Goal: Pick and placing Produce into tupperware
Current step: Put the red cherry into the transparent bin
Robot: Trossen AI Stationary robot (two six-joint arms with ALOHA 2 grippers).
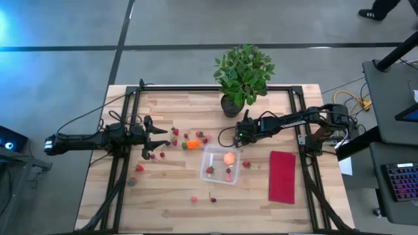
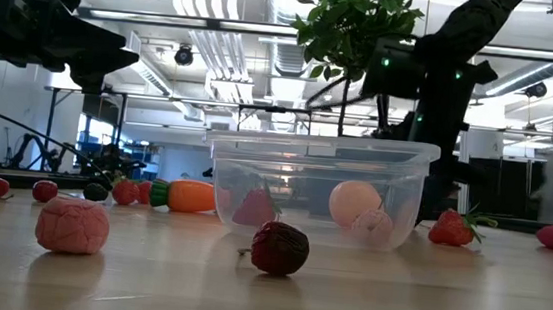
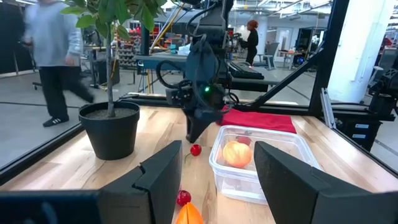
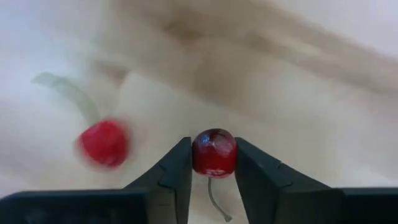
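The clear tupperware [image 1: 210,156] sits mid-table and holds the round orange-pink fruit [image 1: 228,157] and a few small red pieces. My right gripper [image 1: 243,135] points steeply down just beyond its far edge, shut on a small red cherry-like piece [image 4: 214,152]. A second red piece with a green stem [image 4: 104,142] lies beside it. The orange piece with a green top [image 1: 193,144] and scattered red pieces lie to the left of the tupperware. My left gripper [image 1: 157,137] waits open at the table's left, nothing between its fingers [image 3: 158,177]. My right gripper pinches the round body of the small red piece [image 4: 214,163] between its two fingertips [image 4: 177,168], one on each side. The fingers come from above, slanting down. The piece's thin stem [image 4: 214,205] trails back between the fingers. Whether the piece still rests on the table does not show.
A potted plant [image 1: 243,78] stands at the far edge, close behind my right gripper. A magenta cloth [image 1: 282,176] lies flat to the right of the tupperware. Black frame rails [image 1: 124,163] run along both sides. People [image 3: 53,56] move in the room beyond.
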